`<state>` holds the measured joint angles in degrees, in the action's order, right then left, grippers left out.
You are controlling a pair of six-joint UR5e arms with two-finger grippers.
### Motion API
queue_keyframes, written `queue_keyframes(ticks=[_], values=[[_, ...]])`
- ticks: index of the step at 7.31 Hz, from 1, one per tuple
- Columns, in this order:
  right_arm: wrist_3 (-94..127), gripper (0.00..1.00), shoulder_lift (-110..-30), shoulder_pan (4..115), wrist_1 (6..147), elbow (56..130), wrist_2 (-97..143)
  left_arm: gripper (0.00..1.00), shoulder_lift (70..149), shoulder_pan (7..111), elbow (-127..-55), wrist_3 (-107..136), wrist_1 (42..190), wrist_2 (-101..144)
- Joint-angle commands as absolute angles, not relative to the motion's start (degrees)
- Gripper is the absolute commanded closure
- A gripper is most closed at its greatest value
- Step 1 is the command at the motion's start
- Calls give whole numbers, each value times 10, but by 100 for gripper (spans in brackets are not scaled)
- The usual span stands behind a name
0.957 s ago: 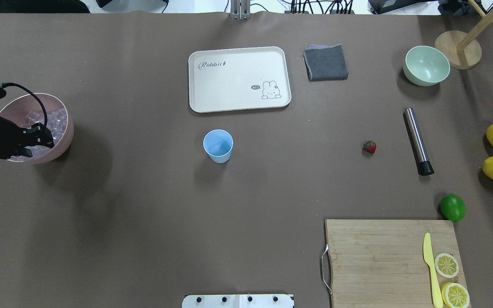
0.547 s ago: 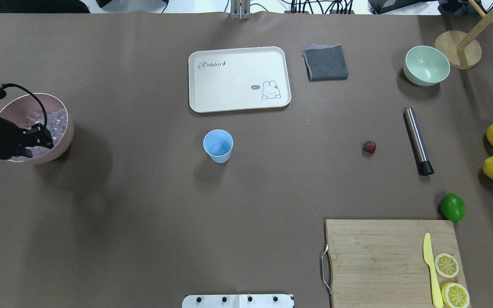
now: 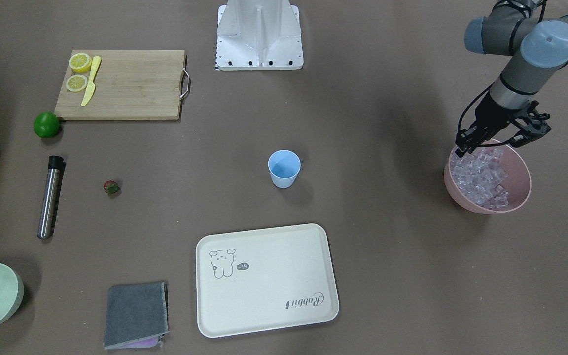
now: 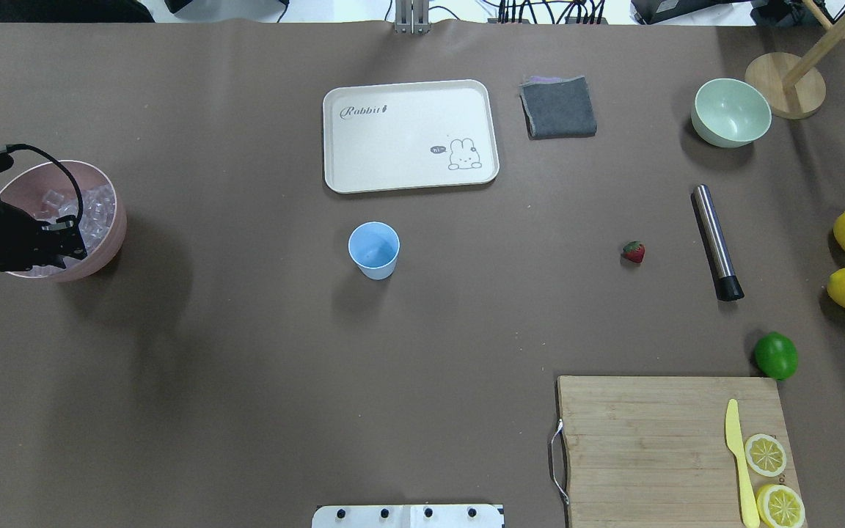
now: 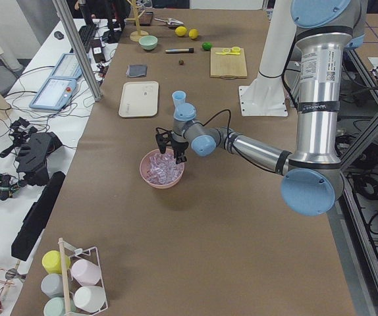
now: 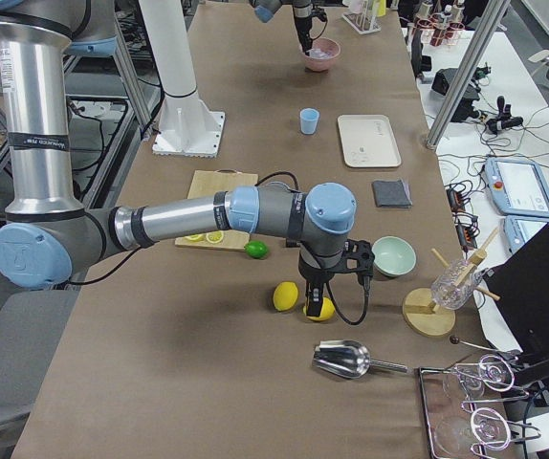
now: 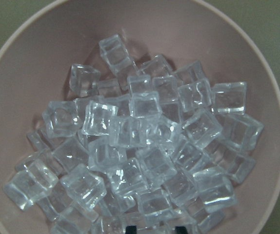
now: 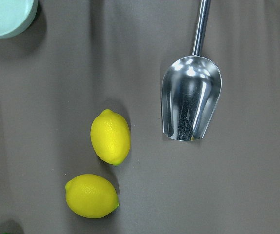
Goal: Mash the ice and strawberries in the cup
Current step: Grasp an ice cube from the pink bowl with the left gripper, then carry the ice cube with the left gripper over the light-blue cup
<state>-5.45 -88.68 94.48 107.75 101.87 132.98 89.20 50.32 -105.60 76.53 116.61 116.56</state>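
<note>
The light-blue cup (image 4: 374,249) stands upright mid-table, also in the front view (image 3: 284,168). The red strawberry (image 4: 633,252) lies on the table far to its right. Several clear ice cubes (image 7: 140,146) are heaped in the pink bowl (image 4: 111,242) at the table's left end. My left gripper (image 3: 498,145) has just closed partway down in the ice, at the bowl's near rim. Its fingertips (image 7: 130,229) show at the bottom edge of the left wrist view. My right gripper (image 6: 315,292) hovers above two lemons (image 8: 110,136); it is open.
A steel rod with a black tip (image 4: 716,242) lies right of the strawberry. A cream tray (image 4: 408,136), grey cloth (image 4: 558,106) and pale green bowl (image 4: 730,111) sit at the back. A lime (image 4: 776,356), a cutting board (image 4: 650,440) and a metal scoop (image 8: 191,97) are on the right.
My left gripper has closed further in the ice in the pink bowl. Nothing else has moved.
</note>
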Motion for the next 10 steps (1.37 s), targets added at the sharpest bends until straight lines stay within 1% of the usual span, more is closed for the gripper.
queue_keyframes(ticks=[1,2,5,6,8,9,10], values=[[-54,0,-886,946,1078,1020,1330,100,893,509,-1067,764,1165,1165],[-54,0,-885,947,1078,1020,1330,100,890,514,-1076,762,1165,1165],[-54,0,-886,947,1078,1020,1329,100,889,612,-1081,704,1164,1165],[-54,0,-887,947,1078,1020,1329,100,902,617,-1085,705,1165,1165],[-54,0,-886,947,1078,1021,1329,100,974,612,-1085,753,1165,1172],[-54,0,-885,947,1078,1021,1329,100,1043,588,-1081,828,1164,1173],[-54,0,-884,947,1078,1021,1328,100,1097,529,-1076,902,1162,1164]])
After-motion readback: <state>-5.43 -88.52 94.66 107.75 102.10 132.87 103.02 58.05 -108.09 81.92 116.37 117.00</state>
